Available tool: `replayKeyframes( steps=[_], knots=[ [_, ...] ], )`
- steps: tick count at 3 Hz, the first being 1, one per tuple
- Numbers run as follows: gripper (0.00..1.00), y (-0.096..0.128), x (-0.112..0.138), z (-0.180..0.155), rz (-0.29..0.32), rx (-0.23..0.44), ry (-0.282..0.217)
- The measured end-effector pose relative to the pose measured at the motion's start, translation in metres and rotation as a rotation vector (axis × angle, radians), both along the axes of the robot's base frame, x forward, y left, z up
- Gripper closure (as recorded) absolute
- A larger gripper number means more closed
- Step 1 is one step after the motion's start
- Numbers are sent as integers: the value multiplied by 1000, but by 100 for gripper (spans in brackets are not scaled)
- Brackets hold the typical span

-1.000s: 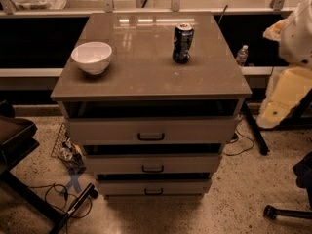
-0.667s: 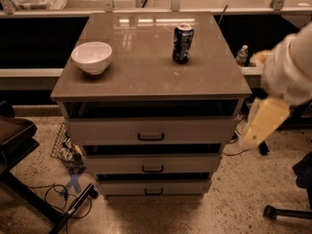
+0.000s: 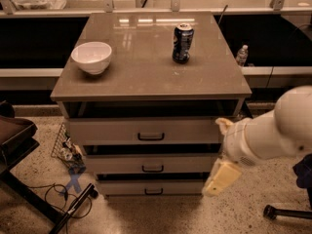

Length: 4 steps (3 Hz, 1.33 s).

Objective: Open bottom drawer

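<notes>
Pale cream pincer at the tip of the robot's bulky white arm hung low at the right front corner of a three-drawer cabinet, tilted down toward the floor. It was wide apart; it held nothing visible.

The bottom drawer, a wide, flat, pale grey-beige front, was the lowest of the three, with its small dark rectangular handle at its centre. It lay just left of the pincer at about the same height, and the pincer covered its right end. Its front looked pushed in beneath the middle drawer.

On the glossy grey-brown cabinet top sat a round white bowl at the left and an upright dark blue drink can toward the right rear, well apart.

Around the cabinet lay a speckled stone floor with loose black cables at the left, beside a dark chair. A small clear plastic bottle stood behind the cabinet's right edge.
</notes>
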<state>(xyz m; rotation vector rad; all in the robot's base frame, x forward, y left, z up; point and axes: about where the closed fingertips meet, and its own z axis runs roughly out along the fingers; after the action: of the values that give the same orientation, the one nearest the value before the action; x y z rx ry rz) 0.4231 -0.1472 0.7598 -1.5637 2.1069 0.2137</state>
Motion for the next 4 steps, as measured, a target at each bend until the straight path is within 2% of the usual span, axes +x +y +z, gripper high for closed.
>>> replayKeyframes(
  steps=[1,2,3,4],
  knots=[
    [0,35,24,-48,-4,133,-84],
    [0,53,60,-57,-38,241,-202],
    [0,52,80,-53,-77,257,-270],
    [0,54,80,-59,-70,254,-265]
  ],
)
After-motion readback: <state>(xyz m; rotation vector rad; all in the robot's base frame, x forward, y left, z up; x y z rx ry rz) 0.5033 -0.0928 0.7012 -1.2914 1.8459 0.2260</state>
